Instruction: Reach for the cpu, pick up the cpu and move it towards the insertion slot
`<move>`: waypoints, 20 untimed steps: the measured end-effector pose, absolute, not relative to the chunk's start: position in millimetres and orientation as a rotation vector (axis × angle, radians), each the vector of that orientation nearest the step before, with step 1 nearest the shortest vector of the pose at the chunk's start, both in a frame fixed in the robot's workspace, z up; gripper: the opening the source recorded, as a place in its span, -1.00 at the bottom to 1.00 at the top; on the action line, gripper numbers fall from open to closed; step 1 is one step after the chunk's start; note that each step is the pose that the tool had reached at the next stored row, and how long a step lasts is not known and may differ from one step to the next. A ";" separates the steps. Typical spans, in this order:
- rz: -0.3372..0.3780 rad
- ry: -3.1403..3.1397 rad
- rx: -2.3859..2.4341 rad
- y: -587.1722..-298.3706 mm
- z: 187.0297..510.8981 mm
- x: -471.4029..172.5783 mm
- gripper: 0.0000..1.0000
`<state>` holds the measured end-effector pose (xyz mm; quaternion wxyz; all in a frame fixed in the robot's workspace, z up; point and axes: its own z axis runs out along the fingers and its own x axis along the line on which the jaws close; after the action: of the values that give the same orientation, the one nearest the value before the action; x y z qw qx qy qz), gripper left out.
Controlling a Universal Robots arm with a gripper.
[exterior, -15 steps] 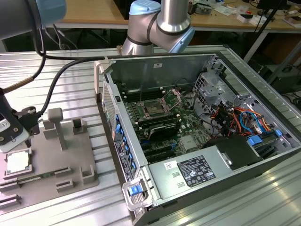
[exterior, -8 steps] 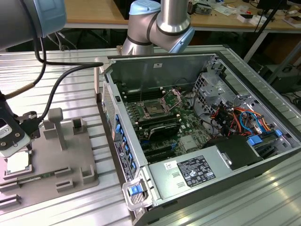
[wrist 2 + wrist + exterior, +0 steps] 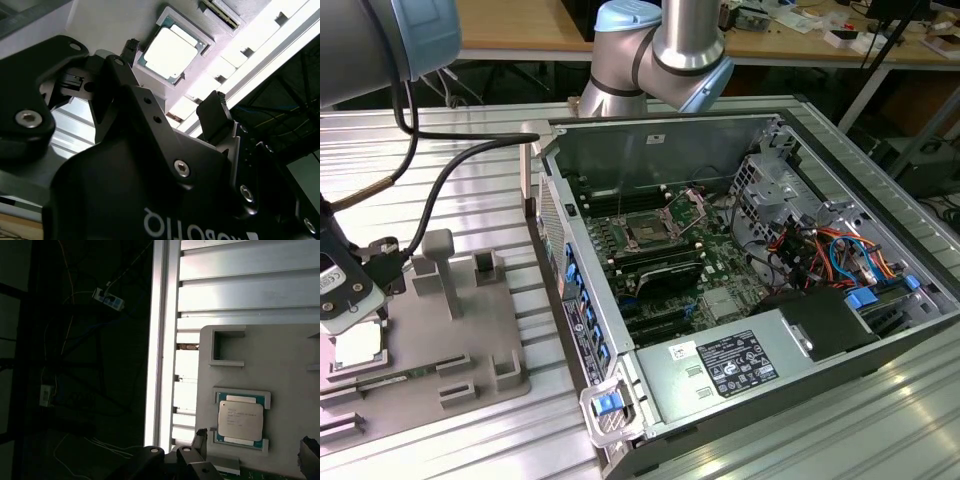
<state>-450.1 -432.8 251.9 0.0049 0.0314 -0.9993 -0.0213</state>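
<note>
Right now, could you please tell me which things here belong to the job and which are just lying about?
Job: cpu, insertion slot, gripper above the cpu, fingers open.
Lying about: power supply, coloured cables, memory slots.

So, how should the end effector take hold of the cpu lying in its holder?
By two opposite edges of the cpu, coming straight down: it lies flat in a shallow pocket of the grey fixture plate, leaving only its thin rim to pinch.
</note>
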 end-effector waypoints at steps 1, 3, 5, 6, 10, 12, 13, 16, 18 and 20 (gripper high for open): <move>-0.067 -3.130 0.098 -432.8 251.8 -450.1 0.51; -0.067 -3.130 0.098 -432.4 251.3 -450.1 0.51; -0.067 -3.130 0.098 -431.2 250.3 -450.2 0.51; -0.067 -3.130 0.098 -430.9 249.8 -450.1 0.51; -0.067 -3.130 0.099 -429.9 242.2 -450.1 0.51; -0.067 -3.130 0.098 -429.8 238.0 -450.2 0.51; -0.067 -3.130 0.098 -429.8 234.5 -450.1 0.51; -0.066 -3.131 0.060 -425.5 210.8 -450.9 0.51; -0.066 -3.131 0.060 -425.4 210.7 -450.9 0.51; -0.066 -3.131 0.060 -425.4 210.6 -450.9 0.51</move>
<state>-450.9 -425.4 210.6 0.0046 0.0190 -0.9996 -0.0212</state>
